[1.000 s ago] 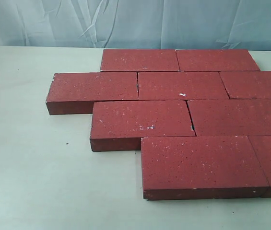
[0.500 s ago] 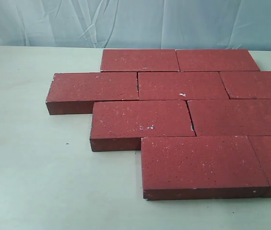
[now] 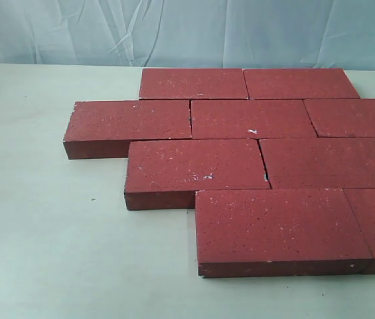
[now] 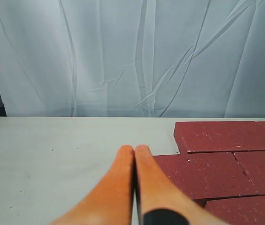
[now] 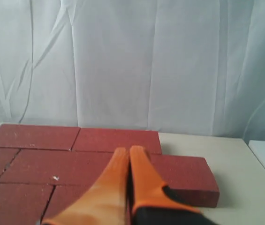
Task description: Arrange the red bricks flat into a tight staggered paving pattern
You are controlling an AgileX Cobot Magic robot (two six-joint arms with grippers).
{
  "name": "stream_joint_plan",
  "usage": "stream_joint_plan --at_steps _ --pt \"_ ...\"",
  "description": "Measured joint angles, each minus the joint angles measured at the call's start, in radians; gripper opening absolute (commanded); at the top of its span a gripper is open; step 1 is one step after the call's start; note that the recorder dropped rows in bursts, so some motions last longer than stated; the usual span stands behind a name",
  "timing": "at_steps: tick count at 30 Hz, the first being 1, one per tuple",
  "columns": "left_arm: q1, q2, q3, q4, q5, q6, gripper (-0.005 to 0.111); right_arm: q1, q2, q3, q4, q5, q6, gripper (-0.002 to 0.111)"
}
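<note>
Dark red, white-flecked rectangular paving bricks (image 3: 253, 119) lie flat on the pale table (image 3: 41, 232) in four offset rows. Edges meet closely and joints are staggered, so the pattern looks done. Left jaws pressed together, empty, by the paving's outer edge. Right jaws closed, empty, facing the paving, probably held clear of it.
</note>
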State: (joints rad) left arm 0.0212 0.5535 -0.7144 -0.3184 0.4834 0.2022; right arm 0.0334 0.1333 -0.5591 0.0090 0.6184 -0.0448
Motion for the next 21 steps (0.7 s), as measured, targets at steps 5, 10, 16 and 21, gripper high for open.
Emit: stream_joint_plan --at_steps 5,10,16,21 --pt "0.000 0.000 0.000 0.000 0.000 0.000 0.000 0.000 -0.008 0.119 -0.029 -0.026 0.000 -0.001" --pt "0.000 0.000 0.000 0.000 0.000 0.000 0.000 0.000 -0.065 0.242 -0.032 -0.087 0.000 -0.001" --pt "0.000 0.000 0.000 0.000 0.000 0.000 0.000 0.000 -0.126 0.384 -0.032 -0.181 0.002 -0.001" --pt "0.000 0.000 0.000 0.000 0.000 0.000 0.000 0.000 -0.126 0.470 -0.030 -0.188 0.002 -0.001"
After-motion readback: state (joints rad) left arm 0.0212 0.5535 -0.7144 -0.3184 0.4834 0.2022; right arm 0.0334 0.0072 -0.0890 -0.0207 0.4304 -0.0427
